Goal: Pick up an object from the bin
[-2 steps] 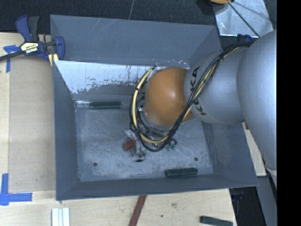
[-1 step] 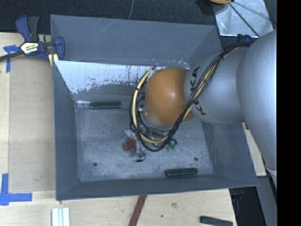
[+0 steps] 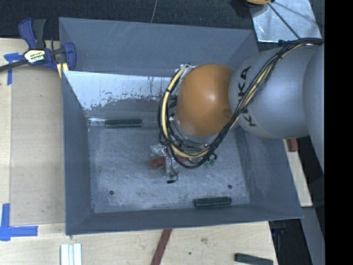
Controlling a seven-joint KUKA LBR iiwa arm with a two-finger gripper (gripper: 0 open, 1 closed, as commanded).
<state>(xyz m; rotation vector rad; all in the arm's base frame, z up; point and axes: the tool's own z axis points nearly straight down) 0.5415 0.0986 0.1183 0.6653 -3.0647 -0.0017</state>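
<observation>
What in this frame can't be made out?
Camera view:
- The claw: mostly under the orange cover; its state is unclear.
- The reddish thing beside the claw: too small to identify; whether it is touched is unclear.
- The bin floor's right middle: covered by the arm.

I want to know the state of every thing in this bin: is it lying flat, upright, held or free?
End effector: lowered near the bin floor, about the middle.
Small reddish-brown thing: on the floor, right beside the end effector; held or free, I cannot tell.
Dark green stick: lying flat along the far wall, free.
Second dark green stick: lying flat along the near wall, free.
</observation>
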